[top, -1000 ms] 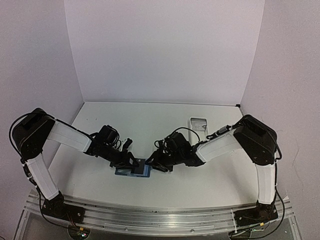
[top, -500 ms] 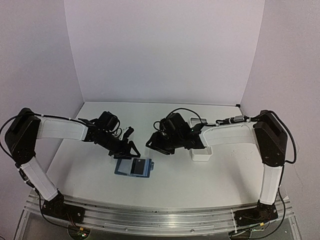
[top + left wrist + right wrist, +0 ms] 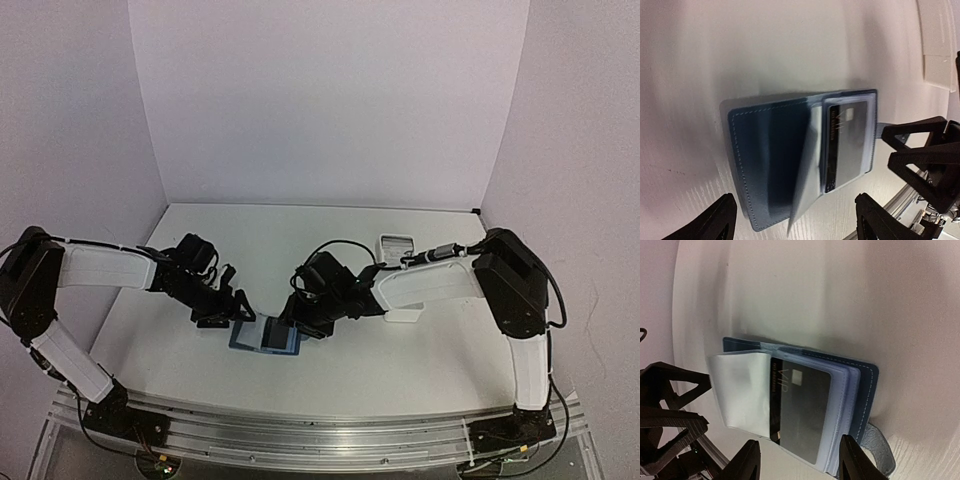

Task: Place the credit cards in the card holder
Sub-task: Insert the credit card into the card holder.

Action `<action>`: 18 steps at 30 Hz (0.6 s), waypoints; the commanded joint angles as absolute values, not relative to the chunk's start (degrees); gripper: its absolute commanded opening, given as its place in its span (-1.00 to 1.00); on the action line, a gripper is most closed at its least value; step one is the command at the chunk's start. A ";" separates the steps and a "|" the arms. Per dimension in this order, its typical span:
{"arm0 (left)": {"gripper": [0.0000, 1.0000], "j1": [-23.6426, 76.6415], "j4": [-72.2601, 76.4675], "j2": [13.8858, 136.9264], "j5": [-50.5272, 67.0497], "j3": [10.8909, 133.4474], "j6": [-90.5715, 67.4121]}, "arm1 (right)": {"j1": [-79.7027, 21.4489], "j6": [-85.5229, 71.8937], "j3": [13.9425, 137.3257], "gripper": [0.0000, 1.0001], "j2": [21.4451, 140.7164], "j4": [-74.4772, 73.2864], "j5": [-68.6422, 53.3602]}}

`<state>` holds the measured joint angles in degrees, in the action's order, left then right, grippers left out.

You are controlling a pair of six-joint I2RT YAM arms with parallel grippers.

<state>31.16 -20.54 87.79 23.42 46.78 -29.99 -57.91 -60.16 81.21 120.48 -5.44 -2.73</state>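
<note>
Arms [image 3: 105,268] [image 3: 425,285] lean inward, parted jaws flanking the unfolded card holder [image 3: 262,337].

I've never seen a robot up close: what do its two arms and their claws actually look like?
The left arm and the right arm have white casings between bulky black joints, with thin black cables looping alongside. The left gripper and right gripper are black, with two angular, open-framed fingers each.

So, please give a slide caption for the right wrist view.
Open blue card holder on the white table, a dark VIP card in its clear sleeve, framed by the open right end effector.
</note>
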 commanded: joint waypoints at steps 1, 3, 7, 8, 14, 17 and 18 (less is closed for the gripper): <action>0.62 31.47 -18.46 90.18 21.28 45.05 -30.03 | -58.02 -62.15 83.97 0.00 122.22 -5.98 -3.79; 0.57 31.46 -16.29 91.22 22.38 43.61 -29.89 | -58.13 -62.29 83.76 -0.01 122.72 -5.94 -3.52; 0.47 31.50 -13.74 93.80 22.43 41.03 -31.13 | -58.24 -62.35 84.13 -0.01 123.63 -6.27 -1.80; 0.42 31.42 -13.38 94.19 22.11 40.46 -31.35 | -58.38 -62.25 84.41 -0.01 123.80 -6.76 -0.58; 0.06 31.29 -6.03 95.18 28.36 37.97 -31.88 | -59.46 -61.69 85.46 0.00 126.40 -8.96 1.53; -0.25 31.29 -2.25 94.96 31.63 37.58 -32.64 | -59.59 -60.98 85.36 0.00 127.01 -8.93 1.47; -0.33 31.29 -1.17 94.83 32.37 37.43 -32.86 | -59.62 -60.76 85.36 0.00 127.20 -8.90 1.32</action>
<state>30.85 -5.20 93.17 27.84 39.48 -31.86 -58.83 -61.47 84.40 124.36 -7.35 0.76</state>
